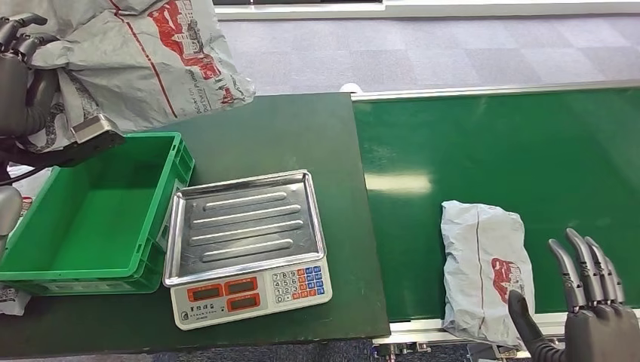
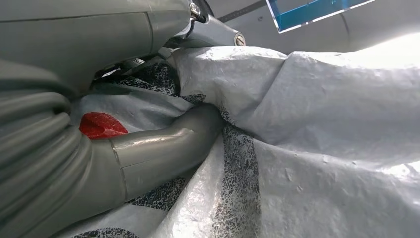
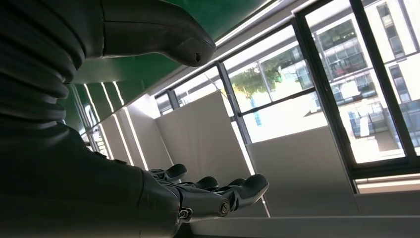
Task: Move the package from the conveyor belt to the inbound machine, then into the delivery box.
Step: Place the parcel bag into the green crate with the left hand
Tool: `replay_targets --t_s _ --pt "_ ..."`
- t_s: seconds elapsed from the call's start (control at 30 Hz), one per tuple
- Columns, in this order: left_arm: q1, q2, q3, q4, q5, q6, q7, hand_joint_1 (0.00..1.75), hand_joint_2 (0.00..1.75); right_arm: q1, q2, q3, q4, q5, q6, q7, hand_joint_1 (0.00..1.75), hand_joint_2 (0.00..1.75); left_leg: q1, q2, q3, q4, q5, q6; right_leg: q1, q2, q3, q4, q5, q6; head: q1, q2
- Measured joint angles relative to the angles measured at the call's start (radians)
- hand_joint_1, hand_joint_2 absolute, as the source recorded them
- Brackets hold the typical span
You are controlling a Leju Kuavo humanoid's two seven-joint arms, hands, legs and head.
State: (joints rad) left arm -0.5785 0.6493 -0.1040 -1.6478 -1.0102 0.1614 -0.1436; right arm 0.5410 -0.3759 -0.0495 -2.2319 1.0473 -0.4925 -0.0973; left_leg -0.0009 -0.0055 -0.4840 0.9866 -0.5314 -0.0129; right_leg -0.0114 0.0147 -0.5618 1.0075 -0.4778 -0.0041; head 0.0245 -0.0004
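Observation:
A grey plastic package [image 1: 485,264] with red print lies on the green conveyor belt [image 1: 513,166] near its front edge. My right hand [image 1: 585,305] stands open just right of it, fingers spread, thumb close to the package's lower corner; the right wrist view shows the same hand [image 3: 148,193] holding nothing. High at the far left my left hand [image 1: 19,72] grips a second large grey package [image 1: 143,56] above the green delivery box [image 1: 94,215]. Close up, its thumb [image 2: 163,148] presses into the crumpled package [image 2: 307,139].
The inbound machine, a scale with a steel tray [image 1: 245,226] and keypad, sits on the dark table between the green box and the belt. More grey bags lie at the table's left edge [image 1: 11,298]. Grey floor lies beyond the belt.

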Motion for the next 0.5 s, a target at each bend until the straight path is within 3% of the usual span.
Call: replay_targets --t_s 0.13,0.27,0.4,0.5 --pt "0.015 0.001 0.015 -0.001 -0.029 -0.002 0.019 1.75 1.75 0.007 0.006 0.002 -0.004 0.015 0.0 0.01 0.0 1.75 0.0 0.0 0.0 0.0 0.0 0.0 0.0 0.0 0.0 0.0 0.0 0.0 0.0 0.0" --pt "0.086 0.001 0.065 0.02 -0.066 -0.003 0.036 1.75 1.75 0.027 0.016 0.004 -0.015 0.032 -0.008 0.026 0.0 1.75 0.0 0.001 -0.003 -0.001 -0.001 0.0 0.0 0.001 0.0 0.0 -0.001 0.0 0.0 0.0" --pt "0.243 -0.003 0.168 0.045 -0.071 0.036 0.007 1.75 1.75 0.049 0.019 0.006 -0.024 0.032 -0.017 0.041 0.0 1.75 0.0 0.006 -0.006 -0.002 -0.004 -0.002 0.0 0.005 -0.001 0.0 -0.002 -0.002 0.0 0.0" --pt "0.408 -0.053 0.274 0.052 -0.116 0.09 -0.003 1.75 1.75 0.061 0.029 0.008 -0.027 0.038 -0.013 0.035 0.0 1.75 -0.001 0.01 -0.004 -0.003 -0.005 -0.002 -0.001 0.009 -0.001 0.0 -0.003 -0.002 0.0 0.0"
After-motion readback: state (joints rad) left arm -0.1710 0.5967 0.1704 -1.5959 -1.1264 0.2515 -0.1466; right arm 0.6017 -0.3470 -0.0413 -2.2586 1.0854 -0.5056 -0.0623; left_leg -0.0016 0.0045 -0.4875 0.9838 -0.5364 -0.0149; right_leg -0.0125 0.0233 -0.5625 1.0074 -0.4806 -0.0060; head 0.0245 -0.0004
